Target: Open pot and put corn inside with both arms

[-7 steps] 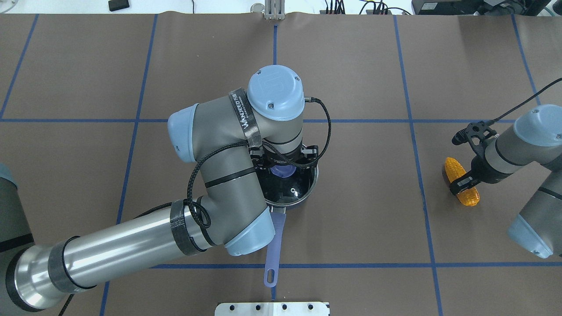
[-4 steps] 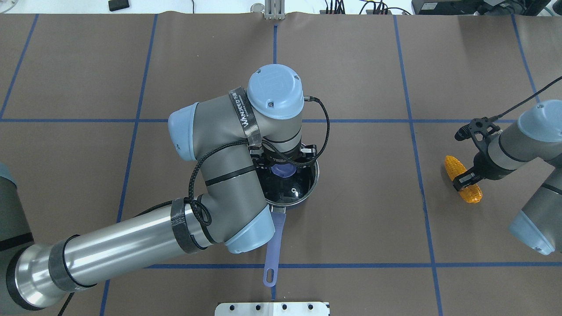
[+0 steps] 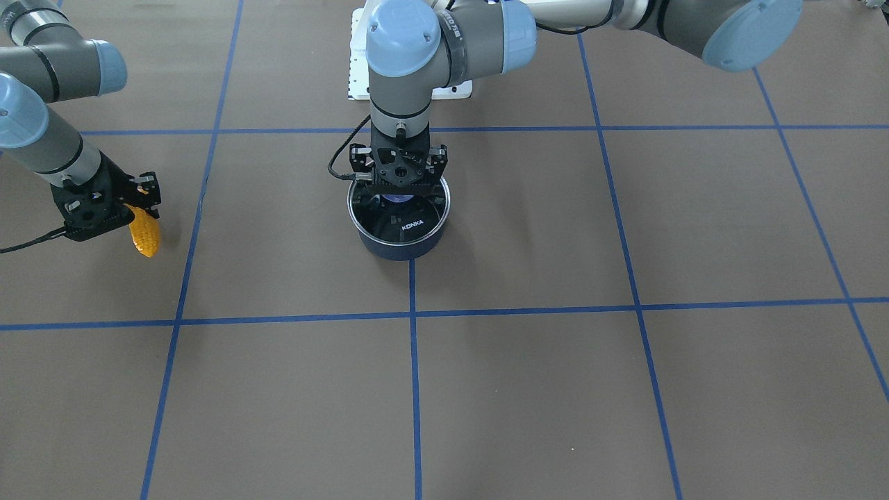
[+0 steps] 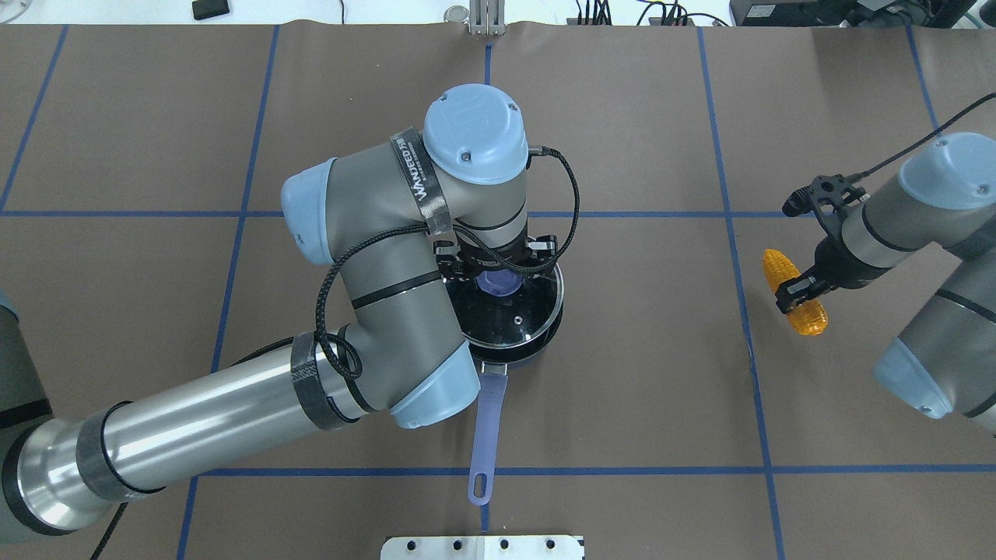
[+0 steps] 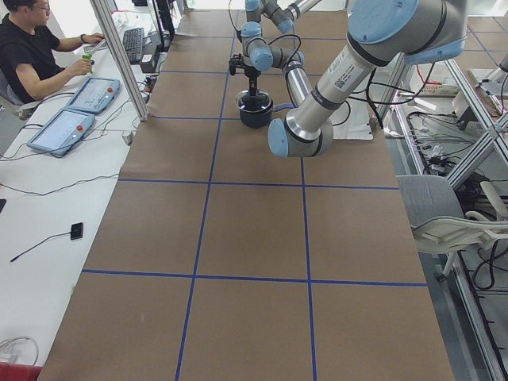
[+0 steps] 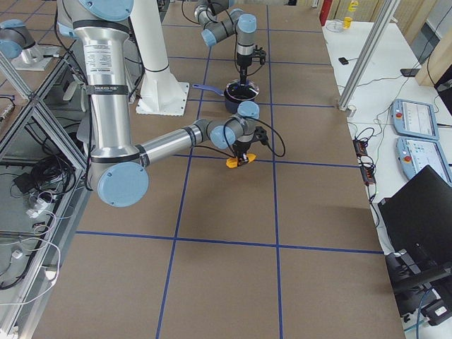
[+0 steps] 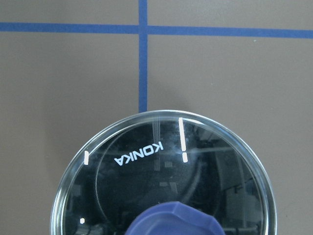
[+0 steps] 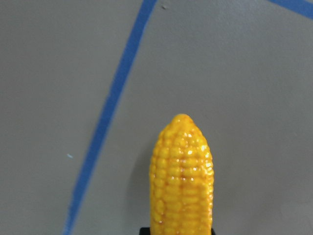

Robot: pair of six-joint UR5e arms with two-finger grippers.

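Observation:
The navy pot (image 3: 403,246) stands mid-table, its lavender handle (image 4: 486,420) pointing toward the robot. My left gripper (image 4: 498,272) comes straight down and is shut on the purple knob (image 7: 173,220) of the glass KONKA lid (image 4: 513,315). In the overhead view the lid looks raised slightly off the rim. My right gripper (image 4: 801,286) is shut across the middle of the orange-yellow corn (image 4: 805,315) and holds it above the table, far to the pot's right. The corn's tapered tip shows in the right wrist view (image 8: 182,181).
Blue tape lines grid the brown table cover. The white base plate (image 4: 482,547) sits at the near edge behind the pot handle. An operator (image 5: 32,48) sits at a side desk with teach pendants, off the table.
My left arm has risen, taking the lid slightly up with it. My right gripper has lifted the corn and carried it up and a little toward the pot.

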